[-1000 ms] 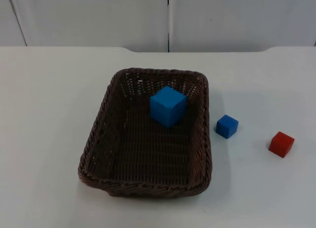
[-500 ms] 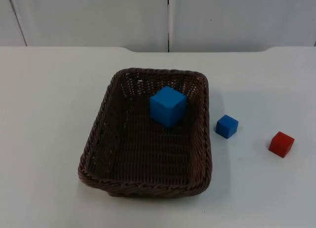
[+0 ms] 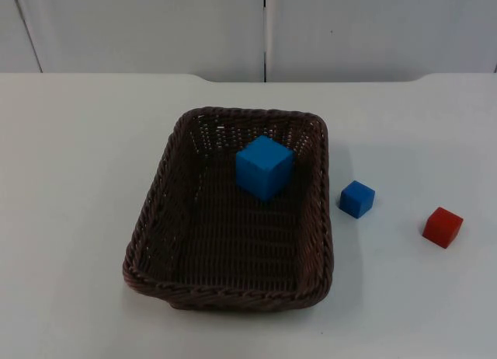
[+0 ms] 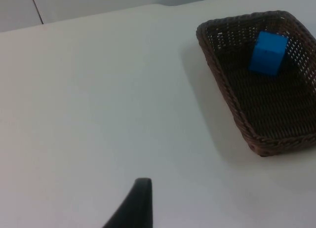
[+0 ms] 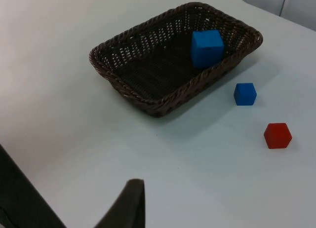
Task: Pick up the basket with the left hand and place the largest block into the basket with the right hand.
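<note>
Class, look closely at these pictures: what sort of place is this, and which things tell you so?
Probably a robot test bench: a bare white table against a grey partition wall, set with a wicker basket and plain coloured blocks.

The basket (image 3: 230, 259) is dark brown woven wicker, ribbed and rough, with a braided rim. The large blue block (image 3: 264, 166), small blue block (image 3: 356, 199) and red block (image 3: 443, 227) look smooth and matt. The worktop (image 3: 78, 180) is white, smooth, faintly sheened.

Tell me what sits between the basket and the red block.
The small blue block sits between the basket and the red block, on the table beside the basket's right wall, as the top view shows.
</note>
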Robot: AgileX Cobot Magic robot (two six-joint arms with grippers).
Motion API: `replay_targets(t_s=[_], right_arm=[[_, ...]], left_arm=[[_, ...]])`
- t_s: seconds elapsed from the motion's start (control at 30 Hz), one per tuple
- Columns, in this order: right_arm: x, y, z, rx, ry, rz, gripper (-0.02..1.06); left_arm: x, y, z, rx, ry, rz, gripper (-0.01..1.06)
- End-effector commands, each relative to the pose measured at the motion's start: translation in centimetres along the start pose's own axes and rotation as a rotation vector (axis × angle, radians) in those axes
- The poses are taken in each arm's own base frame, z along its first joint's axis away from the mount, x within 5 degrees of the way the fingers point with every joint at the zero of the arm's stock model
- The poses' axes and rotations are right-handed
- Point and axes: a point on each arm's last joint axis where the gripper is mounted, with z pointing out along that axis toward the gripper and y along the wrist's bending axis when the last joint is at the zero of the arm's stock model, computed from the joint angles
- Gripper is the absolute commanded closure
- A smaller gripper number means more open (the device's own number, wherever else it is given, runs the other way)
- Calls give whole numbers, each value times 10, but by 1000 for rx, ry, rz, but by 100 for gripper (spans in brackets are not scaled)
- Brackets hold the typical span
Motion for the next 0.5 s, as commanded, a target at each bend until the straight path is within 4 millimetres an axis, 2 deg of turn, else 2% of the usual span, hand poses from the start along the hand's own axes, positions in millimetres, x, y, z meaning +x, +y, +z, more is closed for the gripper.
replay_targets(t_s=[0.0, 0.47], right_arm=[[2, 0, 2, -5, 7, 2, -1], [2, 0, 2, -5, 2, 2, -1]], left_arm=[[1, 0, 1, -1, -1, -1, 0], [1, 0, 1, -3, -1, 2, 0]])
